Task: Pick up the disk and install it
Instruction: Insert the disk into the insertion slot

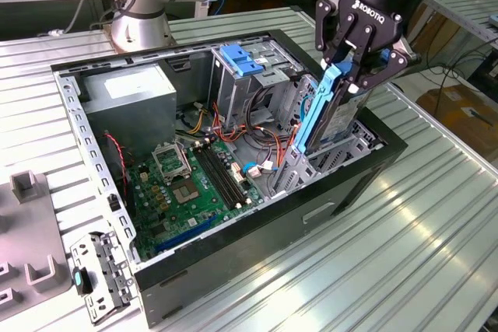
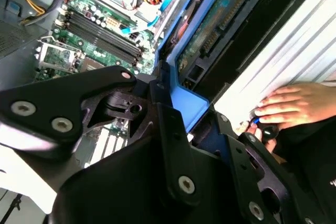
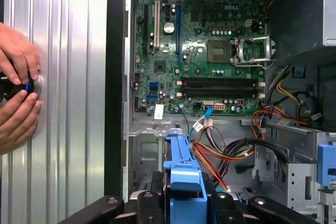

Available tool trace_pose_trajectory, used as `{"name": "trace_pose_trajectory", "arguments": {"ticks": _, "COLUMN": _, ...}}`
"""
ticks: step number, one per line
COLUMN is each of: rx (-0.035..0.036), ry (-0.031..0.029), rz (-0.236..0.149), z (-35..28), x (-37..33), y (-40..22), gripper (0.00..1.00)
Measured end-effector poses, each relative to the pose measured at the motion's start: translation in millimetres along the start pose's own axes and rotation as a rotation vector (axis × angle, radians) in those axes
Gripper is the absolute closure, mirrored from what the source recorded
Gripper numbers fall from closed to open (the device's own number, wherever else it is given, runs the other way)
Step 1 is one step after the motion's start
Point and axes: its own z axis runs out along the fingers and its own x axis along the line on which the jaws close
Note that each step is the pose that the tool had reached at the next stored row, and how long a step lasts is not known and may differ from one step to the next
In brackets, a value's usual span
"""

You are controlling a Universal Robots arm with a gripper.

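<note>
The disk [image 1: 340, 117], a dark flat drive in a blue carrier [image 1: 317, 111], stands on edge, its lower part down in the drive bay [image 1: 354, 148] at the end of the open computer case on the exterior view's right. My gripper [image 1: 354, 75] is shut on its upper end, black fingers clamping both sides. The blue carrier [image 3: 183, 167] runs out from between the fingers of my gripper [image 3: 186, 203] in the first wrist view. In the second wrist view my gripper [image 2: 197, 127] grips the blue carrier [image 2: 181, 102], and the disk's green board [image 2: 218, 22] shows beyond.
The open case [image 1: 311, 215] holds a green motherboard [image 1: 191, 188], a grey power-supply box [image 1: 128, 99], a tall metal cage with a blue latch [image 1: 241, 60] and loose orange and red cables [image 1: 257, 134]. A person's hands [image 3: 18, 95] rest on the ribbed table beside the case. A loose bracket [image 1: 97, 274] lies on the exterior view's left.
</note>
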Motion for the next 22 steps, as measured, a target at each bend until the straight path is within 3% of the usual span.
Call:
{"name": "trace_pose_trajectory", "arguments": {"ticks": 10, "rx": -0.0002, "ry": 0.0018, "rz": 0.0, "z": 0.6, "x": 0.0, "y": 0.0, "gripper": 0.63}}
{"name": "trace_pose_trajectory", "arguments": {"ticks": 11, "rx": -0.0002, "ry": 0.0017, "rz": 0.0, "z": 2.4, "x": 0.0, "y": 0.0, "gripper": 0.56}}
{"name": "trace_pose_trajectory", "arguments": {"ticks": 12, "rx": -0.0002, "ry": 0.0018, "rz": 0.0, "z": 14.9, "x": -0.5, "y": -0.3, "gripper": 0.49}}
{"name": "trace_pose_trajectory", "arguments": {"ticks": 14, "rx": -0.0002, "ry": 0.0018, "rz": 0.0, "z": 27.0, "x": -0.5, "y": -0.4, "gripper": 0.7}}
{"name": "trace_pose_trajectory", "arguments": {"ticks": 16, "rx": -0.0002, "ry": 0.0019, "rz": 0.0, "z": 33.8, "x": -0.3, "y": -0.5, "gripper": 0.88}}
{"name": "trace_pose_trajectory", "arguments": {"ticks": 22, "rx": -0.0002, "ry": 0.0017, "rz": 0.0, "z": 44.5, "x": -0.2, "y": -0.7, "gripper": 0.89}}
